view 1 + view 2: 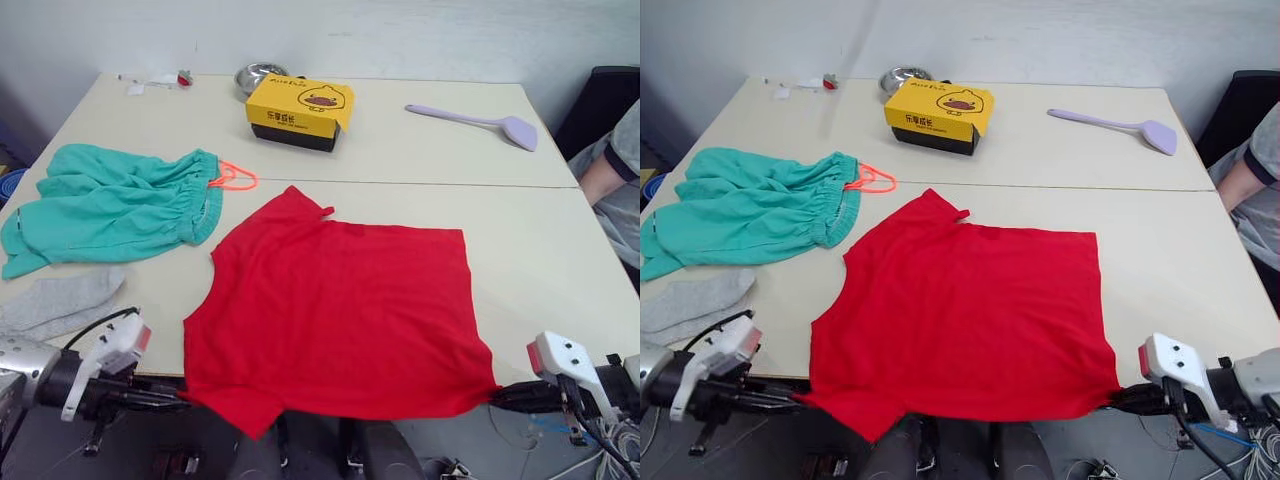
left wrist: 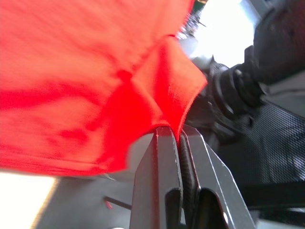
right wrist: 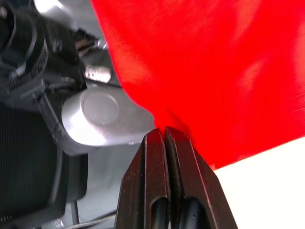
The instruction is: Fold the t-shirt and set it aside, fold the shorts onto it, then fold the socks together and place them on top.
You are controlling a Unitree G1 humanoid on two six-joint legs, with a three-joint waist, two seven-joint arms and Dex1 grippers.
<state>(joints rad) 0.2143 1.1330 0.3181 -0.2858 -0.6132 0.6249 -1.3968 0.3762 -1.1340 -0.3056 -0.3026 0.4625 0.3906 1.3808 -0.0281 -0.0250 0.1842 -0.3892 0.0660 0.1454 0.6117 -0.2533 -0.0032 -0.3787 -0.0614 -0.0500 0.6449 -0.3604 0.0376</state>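
The red t-shirt lies spread on the table's near half, its lower part hanging over the front edge. My left gripper is shut on the t-shirt's near left corner, and the left wrist view shows cloth pinched between the fingers. At the near right corner my right gripper is shut on the hem, red cloth clamped in the right wrist view. The teal shorts with an orange drawstring lie at the left. The grey socks rest just in front of them.
A yellow box stands at the back centre with a metal bowl behind it. A lilac spatula lies at the back right. A person's arm shows at the right edge. Small items sit at the far left corner.
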